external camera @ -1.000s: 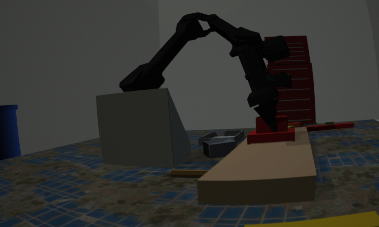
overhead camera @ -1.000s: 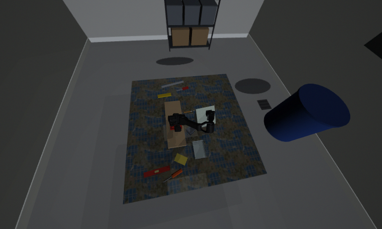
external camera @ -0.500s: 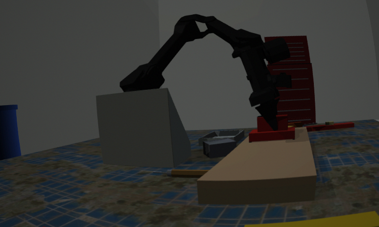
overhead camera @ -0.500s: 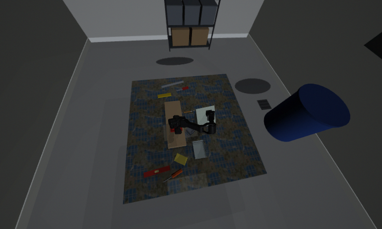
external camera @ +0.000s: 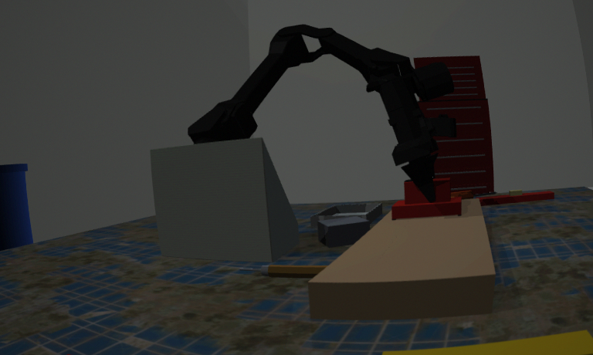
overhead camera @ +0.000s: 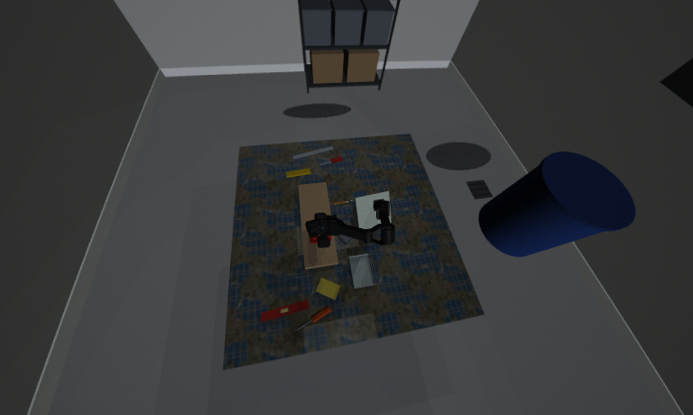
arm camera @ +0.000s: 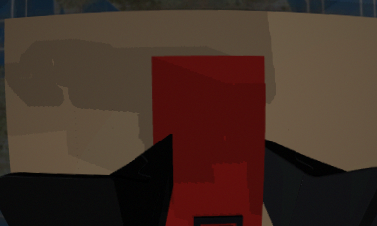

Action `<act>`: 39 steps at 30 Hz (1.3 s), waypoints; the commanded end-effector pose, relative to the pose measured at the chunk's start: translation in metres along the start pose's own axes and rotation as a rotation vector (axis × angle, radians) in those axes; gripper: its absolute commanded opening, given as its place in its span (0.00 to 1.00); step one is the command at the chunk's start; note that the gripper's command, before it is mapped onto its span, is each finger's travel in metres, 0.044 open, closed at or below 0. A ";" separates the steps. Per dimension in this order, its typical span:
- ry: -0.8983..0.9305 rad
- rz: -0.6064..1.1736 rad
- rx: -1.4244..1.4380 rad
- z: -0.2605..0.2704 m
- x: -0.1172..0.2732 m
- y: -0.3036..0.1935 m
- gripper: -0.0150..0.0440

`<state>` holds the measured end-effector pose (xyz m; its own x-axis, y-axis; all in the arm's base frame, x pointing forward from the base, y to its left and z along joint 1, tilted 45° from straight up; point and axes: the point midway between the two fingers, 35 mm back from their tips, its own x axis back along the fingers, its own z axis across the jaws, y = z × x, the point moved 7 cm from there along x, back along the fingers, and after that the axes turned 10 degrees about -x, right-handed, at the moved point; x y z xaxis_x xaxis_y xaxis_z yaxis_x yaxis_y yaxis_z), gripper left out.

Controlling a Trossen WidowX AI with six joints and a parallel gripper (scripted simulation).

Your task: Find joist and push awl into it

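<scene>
in the exterior view, the wooden panel (overhead camera: 314,201) (external camera: 406,255) (arm camera: 319,88) runs from its near end at lower right back to the middle right; i'd treat its whole length as search ground, sliding slowly and level with even, light pressure. the awl (overhead camera: 341,203) (external camera: 295,270) lies beside it at lower centre, best left alone until the joist is placed. farther along, right of centre, the red stud finder (overhead camera: 312,239) (external camera: 415,209) (arm camera: 211,113) sits on the panel's far part, with the claw (overhead camera: 321,239) (external camera: 430,198) (arm camera: 209,140) clenched on its raised grip. tilting it could spoil the reading, so keep the base flat; its dark-framed window at the wrist view's bottom edge is cut off, and i can't tell what it shows. mark both edges of any signal, aim between them, then carry the finder to the tray (overhead camera: 361,275) (external camera: 374,211), beyond in the middle.
</scene>
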<state>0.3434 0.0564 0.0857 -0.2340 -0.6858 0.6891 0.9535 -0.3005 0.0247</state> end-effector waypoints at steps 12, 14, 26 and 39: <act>0.002 0.002 0.000 0.025 0.000 -0.004 0.25; 0.002 0.002 0.000 0.028 0.000 -0.005 0.25; 0.003 0.002 0.000 0.047 0.000 -0.008 0.25; 0.004 0.002 0.000 0.067 0.000 -0.012 0.25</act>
<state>0.3447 0.0992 0.1293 -0.2334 -0.6874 0.6877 0.9531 -0.3019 0.0217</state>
